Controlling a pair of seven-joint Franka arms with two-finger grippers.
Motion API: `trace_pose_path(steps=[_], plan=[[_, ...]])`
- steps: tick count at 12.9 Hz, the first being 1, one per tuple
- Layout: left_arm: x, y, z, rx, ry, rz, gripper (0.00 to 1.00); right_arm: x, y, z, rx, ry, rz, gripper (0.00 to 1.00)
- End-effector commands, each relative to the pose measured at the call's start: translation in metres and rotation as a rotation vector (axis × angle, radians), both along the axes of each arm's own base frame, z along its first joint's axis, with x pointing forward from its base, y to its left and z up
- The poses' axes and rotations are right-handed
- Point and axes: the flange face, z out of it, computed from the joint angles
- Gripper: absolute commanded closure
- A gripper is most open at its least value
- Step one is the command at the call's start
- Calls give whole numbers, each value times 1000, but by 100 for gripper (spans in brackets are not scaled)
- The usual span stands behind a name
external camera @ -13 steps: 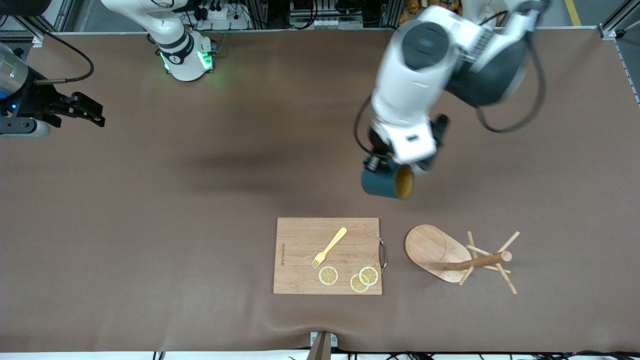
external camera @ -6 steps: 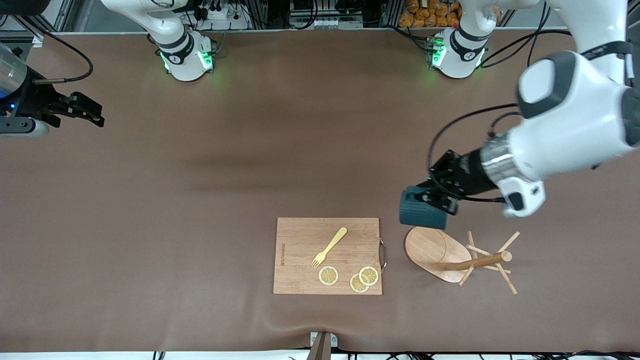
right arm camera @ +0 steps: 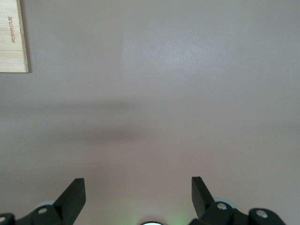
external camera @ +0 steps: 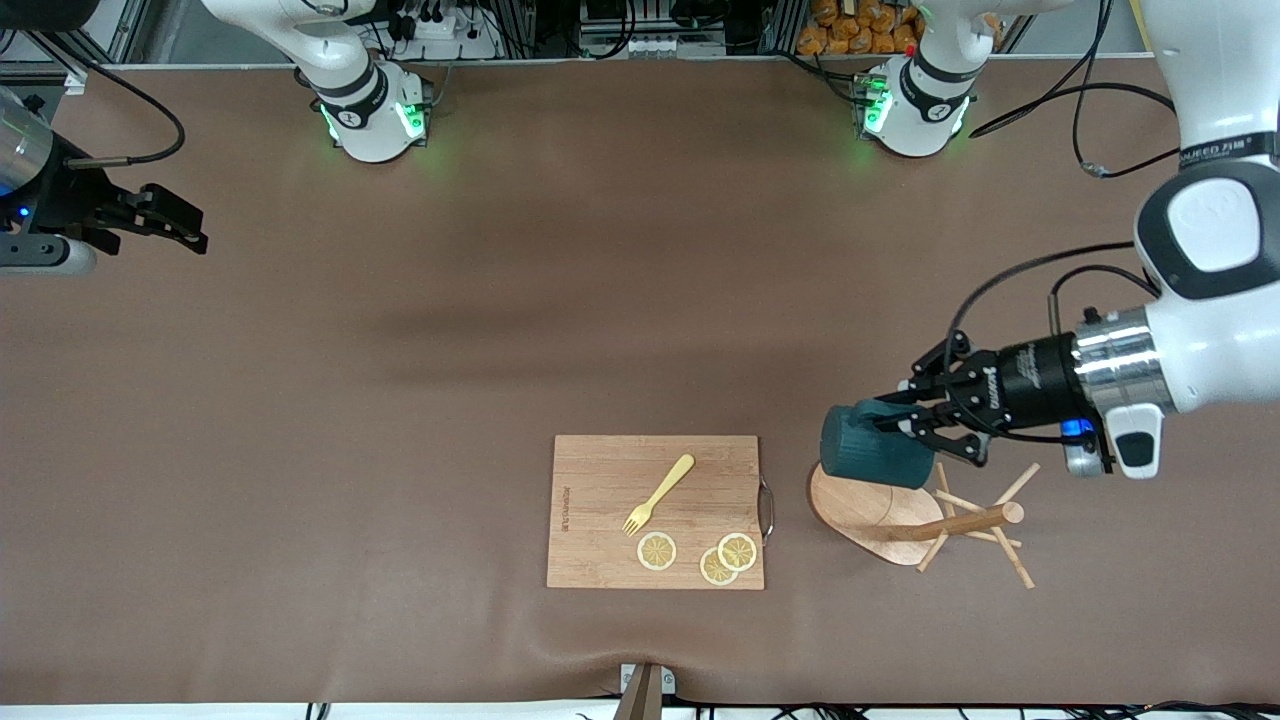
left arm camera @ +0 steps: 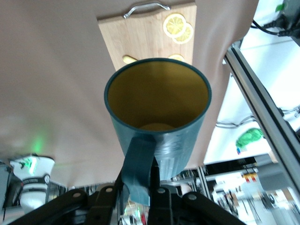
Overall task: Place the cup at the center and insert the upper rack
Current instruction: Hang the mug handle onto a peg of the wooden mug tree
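Observation:
My left gripper [external camera: 905,425] is shut on the handle of the dark teal cup [external camera: 875,456] and holds it on its side in the air, over the oval base of the wooden mug tree [external camera: 875,508]. In the left wrist view the cup [left arm camera: 159,136] shows its mustard-yellow inside, with its handle pinched between my fingers [left arm camera: 161,197]. The mug tree stands upright on the table. My right gripper [external camera: 185,228] is open and empty, waiting at the right arm's end of the table; it also shows in the right wrist view [right arm camera: 138,197].
A rectangular wooden cutting board [external camera: 600,545] lies beside the mug tree, toward the right arm's end. It carries a yellow fork [external camera: 660,493] and three lemon slices [external camera: 700,555], and has a metal handle [external camera: 767,508]. The board also shows in the left wrist view [left arm camera: 140,33].
My left arm has swung toward its own end of the table and carried the cup from over the table's middle to over the mug tree's base. The right arm has not moved.

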Motion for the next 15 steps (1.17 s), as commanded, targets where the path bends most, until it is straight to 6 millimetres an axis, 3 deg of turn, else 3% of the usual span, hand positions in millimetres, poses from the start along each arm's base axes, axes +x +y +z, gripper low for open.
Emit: trace_pose_path(steps=[1, 6, 10, 15], plan=[[11, 17, -23, -100, 2, 14, 100, -5, -1, 6, 11, -10, -4, 0], [28, 78, -78, -223, 47, 49, 100, -5, 1, 7, 11, -12, -4, 0], [31, 89, -94, -258, 50, 54, 100, -6, 4, 6, 10, -9, -7, 0], [32, 126, -119, -355, 28, 36, 100, -5, 7, 7, 10, -13, -5, 0]])
